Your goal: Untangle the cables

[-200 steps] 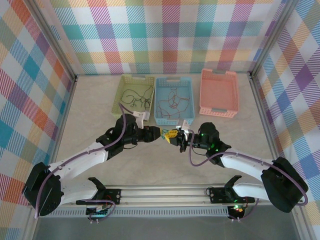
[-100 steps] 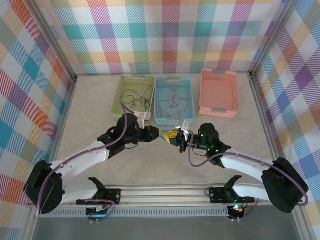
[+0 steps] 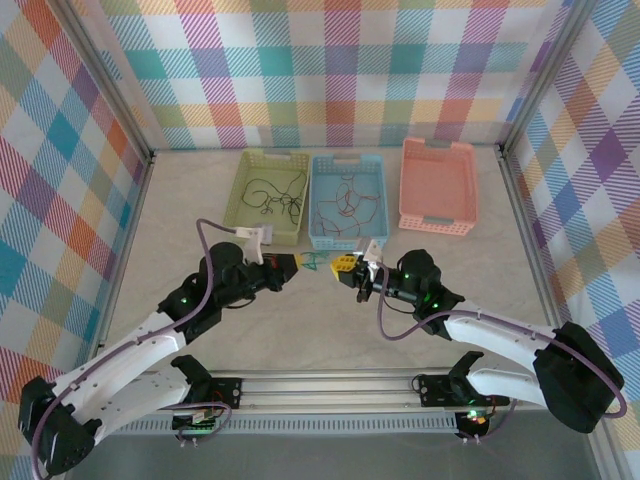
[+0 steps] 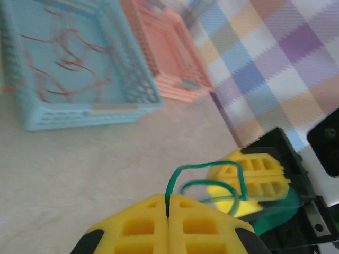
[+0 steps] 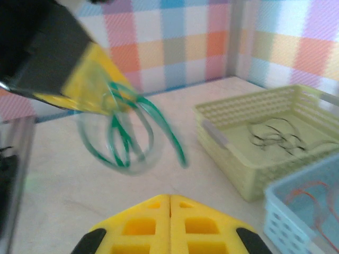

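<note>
Green cable point(image 3: 312, 262) | in left end effector point(image 3: 297, 263) | bare tabletop point(image 3: 300, 325), near blue basket point(image 3: 346, 246) rim

Reaches inward with both arms, tips facing each other across a small gap. Pinches a green cable point(image 4: 168, 191) in the left gripper point(image 3: 290, 264). Presses the right gripper point(image 3: 346, 267) fingers together.

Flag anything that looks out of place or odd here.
Only the green cable stands out. It sits outside the baskets, coiled in loose loops above the table and pinched in the shut left gripper, close to the right gripper. Nothing looks spilled or damaged.
</note>
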`<act>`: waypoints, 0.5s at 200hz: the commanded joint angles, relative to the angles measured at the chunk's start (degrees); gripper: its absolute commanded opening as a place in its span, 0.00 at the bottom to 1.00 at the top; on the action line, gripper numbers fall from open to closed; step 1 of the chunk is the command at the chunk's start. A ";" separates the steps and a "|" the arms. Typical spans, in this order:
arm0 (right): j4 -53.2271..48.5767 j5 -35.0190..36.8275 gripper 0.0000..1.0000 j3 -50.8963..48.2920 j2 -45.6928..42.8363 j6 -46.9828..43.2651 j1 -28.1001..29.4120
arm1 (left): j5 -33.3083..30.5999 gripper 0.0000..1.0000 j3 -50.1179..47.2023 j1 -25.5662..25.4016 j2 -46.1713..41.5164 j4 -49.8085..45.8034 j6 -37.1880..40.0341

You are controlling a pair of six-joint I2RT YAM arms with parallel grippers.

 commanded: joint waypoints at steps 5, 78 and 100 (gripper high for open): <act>-1.72 6.78 0.00 -0.72 0.14 -0.82 -1.25 | -8.04 0.00 -2.09 2.20 -4.82 -2.17 0.43; -4.81 1.08 0.28 0.76 0.12 -1.34 -1.27 | -2.50 0.00 -2.13 2.37 -4.71 0.59 5.44; -3.31 0.16 0.44 -0.77 -4.33 -0.96 -1.28 | 0.77 0.00 -2.41 2.37 -4.17 2.08 8.91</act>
